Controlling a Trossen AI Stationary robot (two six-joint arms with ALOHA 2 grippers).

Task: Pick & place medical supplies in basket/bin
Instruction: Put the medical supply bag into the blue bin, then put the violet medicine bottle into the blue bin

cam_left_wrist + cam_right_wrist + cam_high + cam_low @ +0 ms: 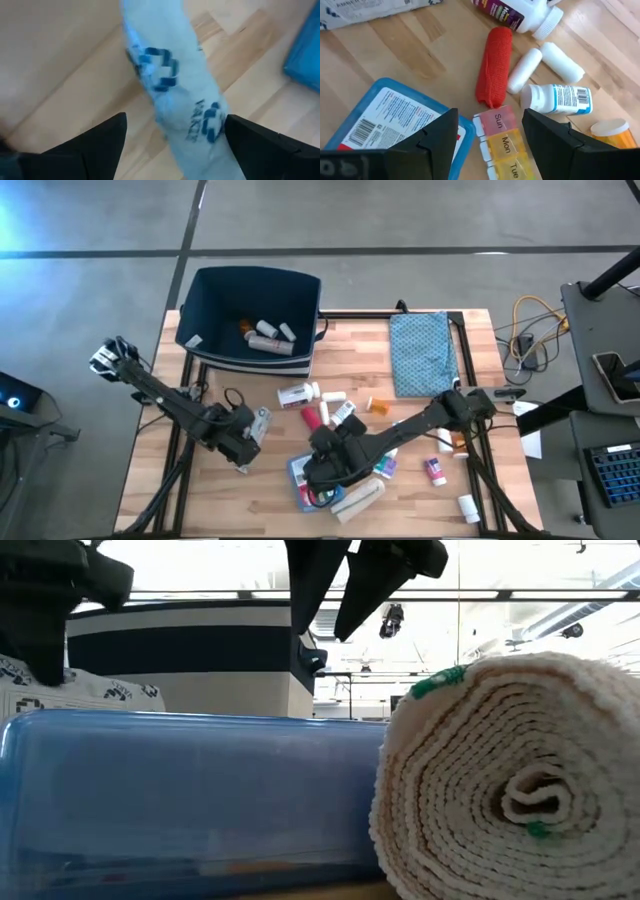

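Note:
A grey-white packet (175, 100) with blue print lies flat on the wood. My left gripper (175, 127) is open above it with a finger on each side; in the high view the gripper (250, 442) is left of centre. My right gripper (492, 132) hangs open over the rainbow pill organizer (502, 142), between a blue flat box (395, 115) and a white bottle (557, 98). A red bandage roll (495, 65) lies just beyond. The navy bin (205, 305) stands at the table's far left, with a few white bottles (272, 335) inside.
A teal patterned pouch (422, 352) lies at the far right. Loose bottles and tubes (320, 395) are scattered mid-table. A beige bandage roll (510, 790) and the blue box (180, 800) lie at the near edge. Bare wood (160, 480) shows at the near left.

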